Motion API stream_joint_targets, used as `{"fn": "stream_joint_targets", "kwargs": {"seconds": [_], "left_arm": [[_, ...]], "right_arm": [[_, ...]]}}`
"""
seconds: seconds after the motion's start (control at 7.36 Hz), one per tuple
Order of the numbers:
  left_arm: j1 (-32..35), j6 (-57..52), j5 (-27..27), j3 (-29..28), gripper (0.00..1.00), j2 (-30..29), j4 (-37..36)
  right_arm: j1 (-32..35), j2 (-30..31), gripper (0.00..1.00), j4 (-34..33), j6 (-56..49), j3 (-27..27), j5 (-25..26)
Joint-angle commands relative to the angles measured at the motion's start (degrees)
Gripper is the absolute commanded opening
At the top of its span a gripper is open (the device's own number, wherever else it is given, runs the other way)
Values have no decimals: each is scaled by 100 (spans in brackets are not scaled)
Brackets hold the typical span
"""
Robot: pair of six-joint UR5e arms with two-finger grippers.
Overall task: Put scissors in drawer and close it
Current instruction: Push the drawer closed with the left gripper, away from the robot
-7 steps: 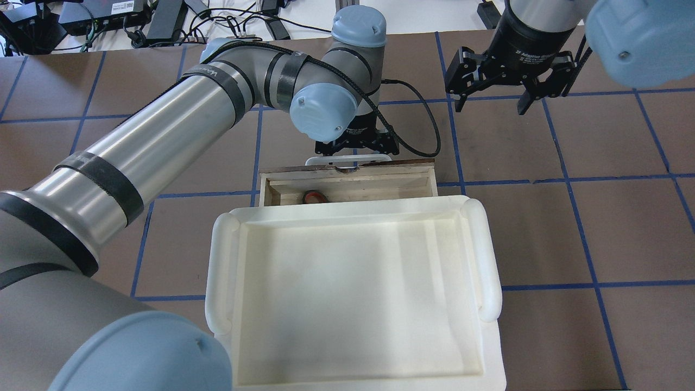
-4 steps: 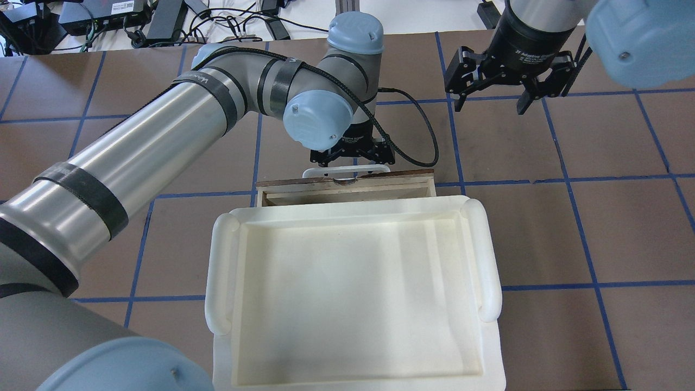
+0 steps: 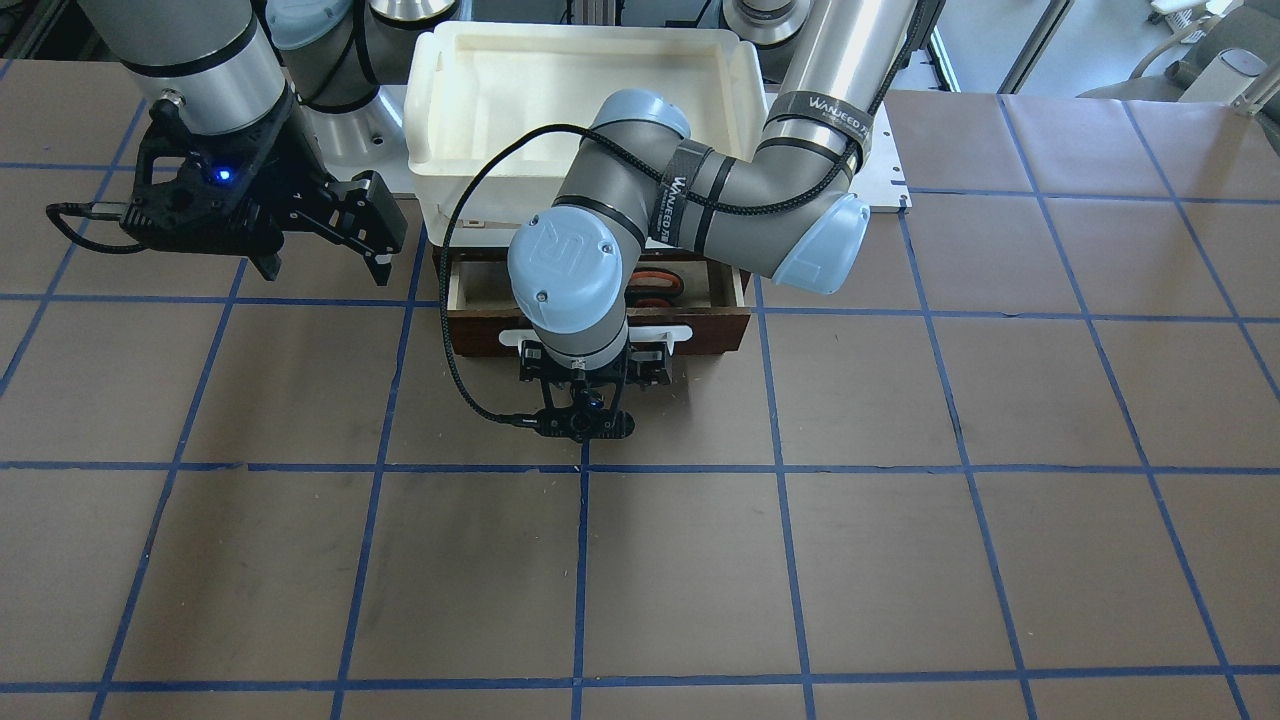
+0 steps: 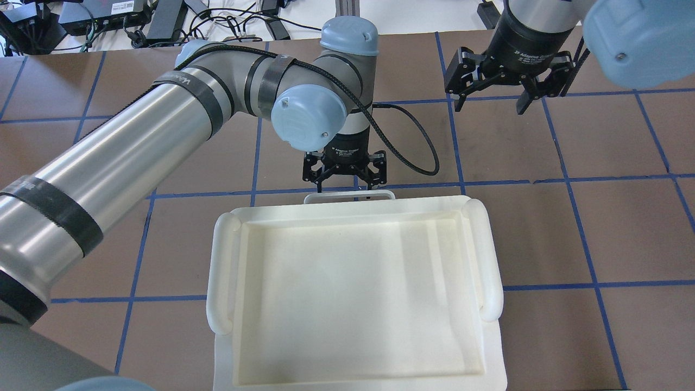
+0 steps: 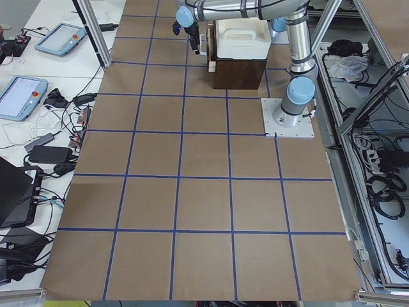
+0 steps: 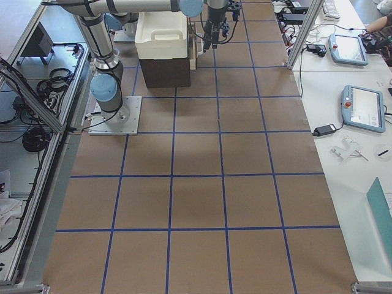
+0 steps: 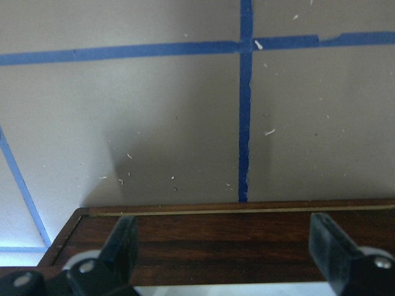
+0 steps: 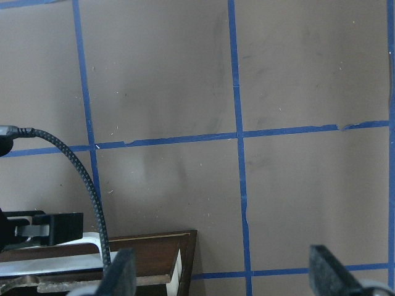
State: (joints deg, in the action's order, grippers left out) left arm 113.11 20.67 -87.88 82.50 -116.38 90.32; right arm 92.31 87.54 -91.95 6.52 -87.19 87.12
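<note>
The drawer (image 3: 700, 325) has a dark brown front and a white bar handle (image 4: 349, 194). In the front-facing view it stands a little way out under the white tray, and the scissors (image 3: 660, 285) lie inside with their orange-lined loops showing. In the overhead view only the handle shows past the tray's edge. My left gripper (image 4: 346, 187) is open, its fingers (image 7: 126, 246) spread across the drawer front (image 7: 228, 237) at the handle. My right gripper (image 4: 491, 100) is open and empty, above the table to the drawer's right.
A large white foam tray (image 4: 217, 271) sits on top of the dark cabinet (image 5: 239, 73) that houses the drawer. The brown table (image 3: 900, 560) carries a blue tape grid. Cables and devices (image 4: 163, 21) lie beyond its far edge.
My left gripper has pushed the drawer in toward the tray. In the overhead view the drawer's inside and the scissors have gone under the tray's edge. The right arm stayed put.
</note>
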Motion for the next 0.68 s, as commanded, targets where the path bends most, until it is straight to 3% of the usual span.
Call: {"fn": "stream_joint_targets", "kwargs": {"seconds": [0.0, 0.54], "left_arm": [[0, 7, 35, 3, 100, 72, 546], [-52, -1, 17, -58, 100, 63, 628]], "right_arm": [[6, 0, 100, 10, 33, 0, -37], [15, 0, 100, 11, 16, -9, -46]]}}
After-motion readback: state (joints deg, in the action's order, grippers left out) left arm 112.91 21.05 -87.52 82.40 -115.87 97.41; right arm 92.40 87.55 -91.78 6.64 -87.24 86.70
